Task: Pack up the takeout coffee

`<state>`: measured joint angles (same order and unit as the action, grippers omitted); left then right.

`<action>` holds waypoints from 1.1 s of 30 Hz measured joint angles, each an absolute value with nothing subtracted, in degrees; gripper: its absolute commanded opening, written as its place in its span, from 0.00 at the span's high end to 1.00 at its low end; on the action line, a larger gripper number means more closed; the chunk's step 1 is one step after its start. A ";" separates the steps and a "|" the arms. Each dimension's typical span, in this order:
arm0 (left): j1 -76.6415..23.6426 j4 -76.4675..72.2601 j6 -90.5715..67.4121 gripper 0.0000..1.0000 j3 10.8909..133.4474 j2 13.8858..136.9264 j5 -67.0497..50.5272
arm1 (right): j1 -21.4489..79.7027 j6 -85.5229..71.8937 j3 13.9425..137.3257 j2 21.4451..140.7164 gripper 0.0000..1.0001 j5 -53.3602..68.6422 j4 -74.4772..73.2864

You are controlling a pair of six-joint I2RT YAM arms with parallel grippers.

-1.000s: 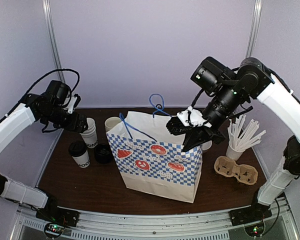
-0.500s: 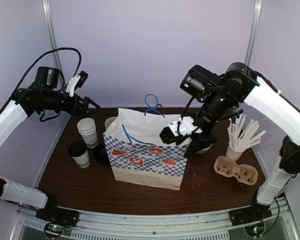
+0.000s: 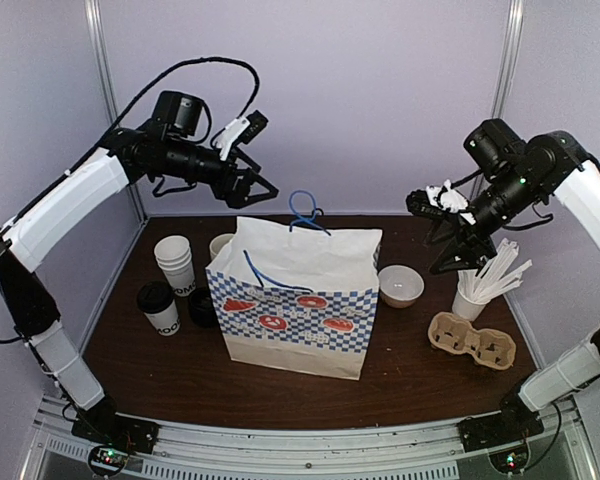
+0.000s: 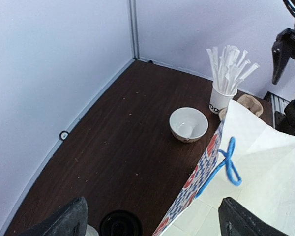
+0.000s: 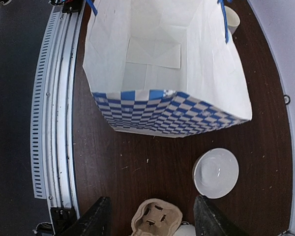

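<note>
Overhead view with both wrist views. The takeout coffee (image 3: 161, 310), a small white paper cup with a black lid, stands upright on the dark brown worktop (image 3: 180, 375) at the left. It lies outside the paper bag (image 3: 300, 300) and well apart from both arms. Just right of it lies a loose black lid (image 3: 205, 307), and behind it is a stack of white paper cups (image 3: 175, 262).

The bag, white with a blue-checked band and blue cord handles, stands at mid-worktop with its mouth open. The right wrist view shows its white floor. To the right of the bag are a white bowl (image 3: 400, 285), a cup of wrapped straws (image 3: 485, 275) and a pulp cup carrier (image 3: 472, 340).

The left arm's fingers (image 3: 252, 186) are spread wide and hold nothing. They hang high above the bag's rear left corner, and the left wrist view shows one at each lower corner. The right arm's fingers (image 3: 450, 258) are also spread and hold nothing. They are raised above the worktop between the bowl and the straws.
</note>
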<state>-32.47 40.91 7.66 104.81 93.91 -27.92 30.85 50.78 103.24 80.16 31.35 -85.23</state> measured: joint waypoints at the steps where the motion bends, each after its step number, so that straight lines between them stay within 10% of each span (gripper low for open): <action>1: -33.87 42.17 9.17 0.03 107.33 96.20 -27.64 | 29.50 50.72 101.08 79.44 0.40 31.81 -85.01; 18: -40.29 55.48 19.42 0.21 120.60 113.43 -24.32 | 20.25 48.64 66.17 71.13 0.43 25.82 -76.07; 33: -41.85 53.65 24.23 0.03 111.37 98.67 -14.74 | 18.11 47.57 60.34 70.72 0.45 18.55 -71.77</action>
<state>-41.85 53.65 24.23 111.37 98.67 -14.74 18.11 47.57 60.34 70.72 18.55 -71.77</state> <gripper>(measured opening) 0.954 0.552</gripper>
